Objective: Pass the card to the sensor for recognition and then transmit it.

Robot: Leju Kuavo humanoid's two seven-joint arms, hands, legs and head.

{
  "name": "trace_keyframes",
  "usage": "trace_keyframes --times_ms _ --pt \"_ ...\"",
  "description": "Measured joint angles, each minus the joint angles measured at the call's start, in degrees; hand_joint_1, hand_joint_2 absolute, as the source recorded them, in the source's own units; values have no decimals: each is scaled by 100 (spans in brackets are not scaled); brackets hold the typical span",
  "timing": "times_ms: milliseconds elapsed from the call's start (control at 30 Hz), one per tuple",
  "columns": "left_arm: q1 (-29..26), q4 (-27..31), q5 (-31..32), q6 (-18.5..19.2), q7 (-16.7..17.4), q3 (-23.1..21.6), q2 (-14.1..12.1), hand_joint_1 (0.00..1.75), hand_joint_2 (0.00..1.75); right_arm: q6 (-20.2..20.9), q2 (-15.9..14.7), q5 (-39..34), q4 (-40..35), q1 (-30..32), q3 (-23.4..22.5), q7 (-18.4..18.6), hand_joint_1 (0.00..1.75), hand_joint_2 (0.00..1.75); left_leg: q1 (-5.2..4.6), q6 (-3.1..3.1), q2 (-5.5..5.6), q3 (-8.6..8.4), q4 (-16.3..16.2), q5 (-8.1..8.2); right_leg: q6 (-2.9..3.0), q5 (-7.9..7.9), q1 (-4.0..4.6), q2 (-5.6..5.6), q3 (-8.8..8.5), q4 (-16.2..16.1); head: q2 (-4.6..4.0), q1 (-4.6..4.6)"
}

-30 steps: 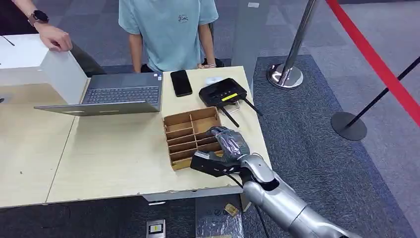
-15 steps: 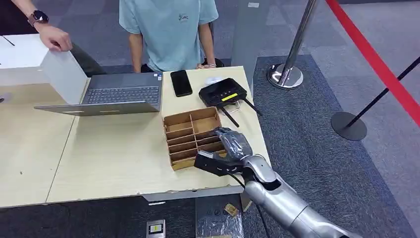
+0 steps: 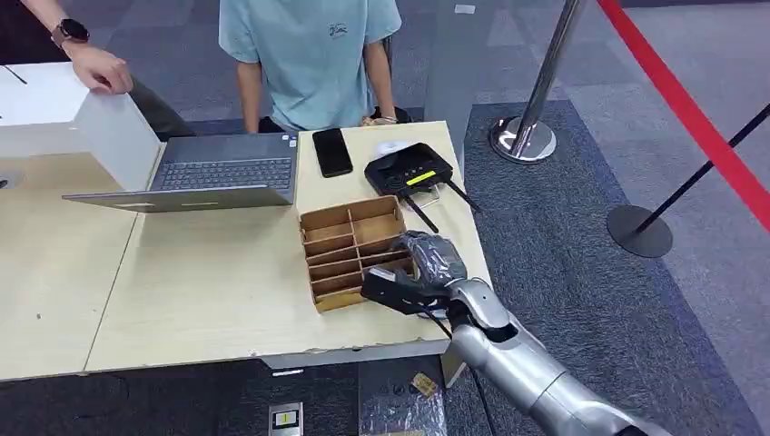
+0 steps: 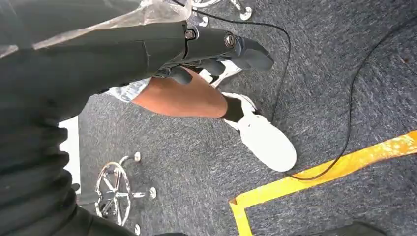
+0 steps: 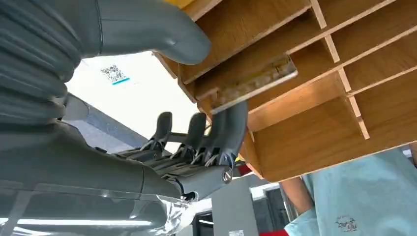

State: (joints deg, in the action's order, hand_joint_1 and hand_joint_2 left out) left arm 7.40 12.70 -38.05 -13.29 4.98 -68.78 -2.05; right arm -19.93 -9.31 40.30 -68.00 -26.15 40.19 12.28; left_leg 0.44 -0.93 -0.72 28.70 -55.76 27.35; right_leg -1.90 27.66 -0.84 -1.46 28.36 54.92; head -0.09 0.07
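Card (image 5: pixel 255 81) on edge in a slot at the near right of the wooden divider tray (image 3: pixel 350 247), long axis along the slot. Right hand (image 3: pixel 425 263) on it, fingers (image 5: pixel 231 125) against 1 face, thumb (image 5: pixel 162 37) opposite; grip unconfirmed. Black device with antennas (image 3: pixel 409 168) beyond the tray.

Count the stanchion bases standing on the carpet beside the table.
2: a chrome stanchion base near the table's far corner, and a flat black stanchion base farther out under the red belt; others may stand outside the frame.
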Motion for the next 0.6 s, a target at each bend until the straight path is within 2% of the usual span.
trace_keyframes --times_ms 267,367,400,433,533,600 --pt "0 0 0 5 2 0 2 0 175 -46 20 -2 0 -17 0 -20 93 175 0 0 0 0 0 0 0 0 0 0 0 0 0 0" --pt "0 0 0 15 2 0 2 0 175 -55 26 -13 0 -17 0 -20 108 175 0 0 0 0 0 0 0 0 0 0 0 0 0 0" --pt "0 0 0 15 2 0 2 0 175 -57 26 -15 0 -17 0 -20 127 175 0 0 0 -1 0 0 0 0 0 0 0 0 0 0" --pt "0 0 2 15 2 0 2 0 175 -57 26 -17 0 -18 0 -20 127 175 0 0 0 -1 0 0 0 0 0 0 -1 0 0 0" --pt "0 0 11 15 4 0 2 0 175 -85 28 -28 0 -19 -2 -20 147 175 0 0 0 -1 0 0 0 0 0 0 -1 0 0 0" --pt "0 0 15 15 4 0 2 0 175 -122 31 -35 0 -34 -15 -20 152 175 0 0 0 -2 0 0 0 0 0 0 -1 0 0 0"
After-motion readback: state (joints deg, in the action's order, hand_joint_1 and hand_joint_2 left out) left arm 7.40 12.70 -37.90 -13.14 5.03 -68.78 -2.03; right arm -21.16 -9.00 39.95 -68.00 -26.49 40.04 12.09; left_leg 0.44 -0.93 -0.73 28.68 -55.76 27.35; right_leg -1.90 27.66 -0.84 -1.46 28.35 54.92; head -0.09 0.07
